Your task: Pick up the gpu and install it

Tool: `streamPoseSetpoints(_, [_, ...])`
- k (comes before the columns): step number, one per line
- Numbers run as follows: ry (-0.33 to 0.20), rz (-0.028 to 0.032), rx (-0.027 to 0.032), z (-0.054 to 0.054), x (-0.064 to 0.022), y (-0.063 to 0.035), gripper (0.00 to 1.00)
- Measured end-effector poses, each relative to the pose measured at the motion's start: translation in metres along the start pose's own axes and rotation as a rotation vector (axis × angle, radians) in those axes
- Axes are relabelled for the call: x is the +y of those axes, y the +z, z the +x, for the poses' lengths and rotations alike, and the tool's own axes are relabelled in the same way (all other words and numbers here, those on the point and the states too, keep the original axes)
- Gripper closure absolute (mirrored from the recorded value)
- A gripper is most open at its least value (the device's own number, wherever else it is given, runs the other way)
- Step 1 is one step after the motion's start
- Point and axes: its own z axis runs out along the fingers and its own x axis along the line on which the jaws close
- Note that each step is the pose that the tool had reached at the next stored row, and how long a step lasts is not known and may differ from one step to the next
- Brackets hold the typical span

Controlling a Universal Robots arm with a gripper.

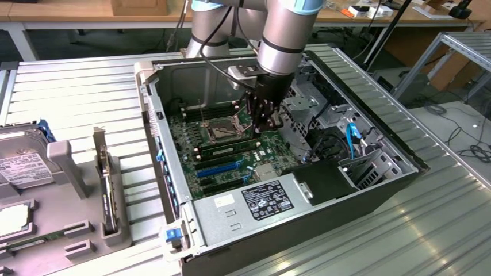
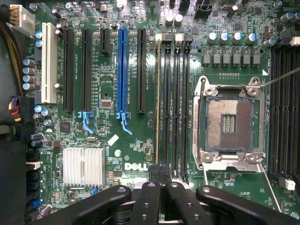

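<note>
The end effector (image 2: pixel 161 187) was pressed together, its fingers (image 2: pixel 151 197) meeting with nothing between them, right over the end of the memory slots. A memory module (image 2: pixel 158 108), seen edge-on, stood seated in the slot nearest the long black expansion slots, beside the empty CPU socket (image 2: pixel 228 123) on the motherboard (image 2: pixel 108 140). In the exterior view the arm (image 1: pixel 280 40) reached down into the open computer case (image 1: pixel 383 172) on the metal counter (image 1: pixel 77 92). A grey holder (image 1: pixel 84 195) sat to the exterior view's left.
</note>
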Motion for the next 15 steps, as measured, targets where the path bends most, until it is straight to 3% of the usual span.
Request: streamPoseSetpoints(15, [0.000,0.0004,0.0001,-0.0006,-0.0006,0.0102,0.89])
